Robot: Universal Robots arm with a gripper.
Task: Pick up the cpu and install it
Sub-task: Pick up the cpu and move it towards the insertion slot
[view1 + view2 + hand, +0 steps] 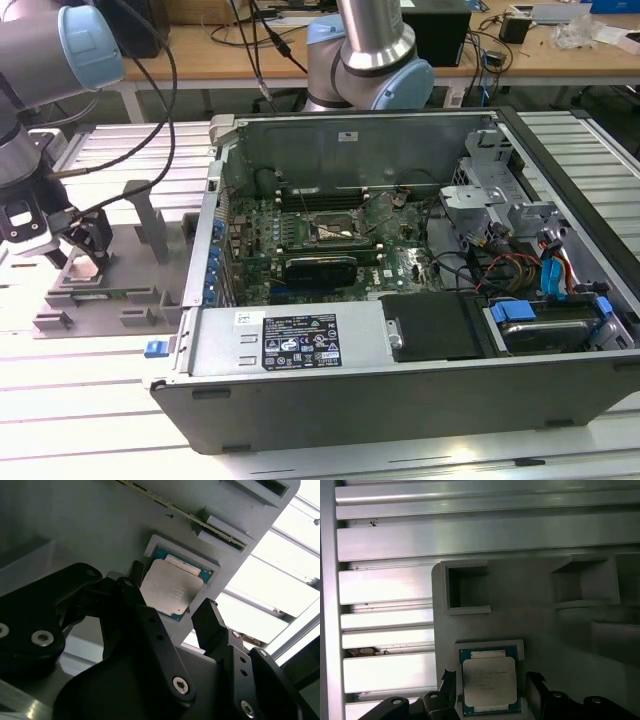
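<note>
While hovering with jaws spread wide and empty, straddles the cpu (489, 682), seen in both wrist views lying flat in the grey holder (540, 630) on the table (100, 420), at the exterior view's left of the computer case (400, 400). Likely risks: closing off-centre, catching the holder's raised rim, tilting the chip. Might also slip off such thin edges and drop it.

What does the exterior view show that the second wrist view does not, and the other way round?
Exterior view: the open computer case with its circuit board inside. Second wrist view: the silver chip lying in its recess, with a finger of the tool on each side. Both: the tool, open, above the grey holder.
</note>
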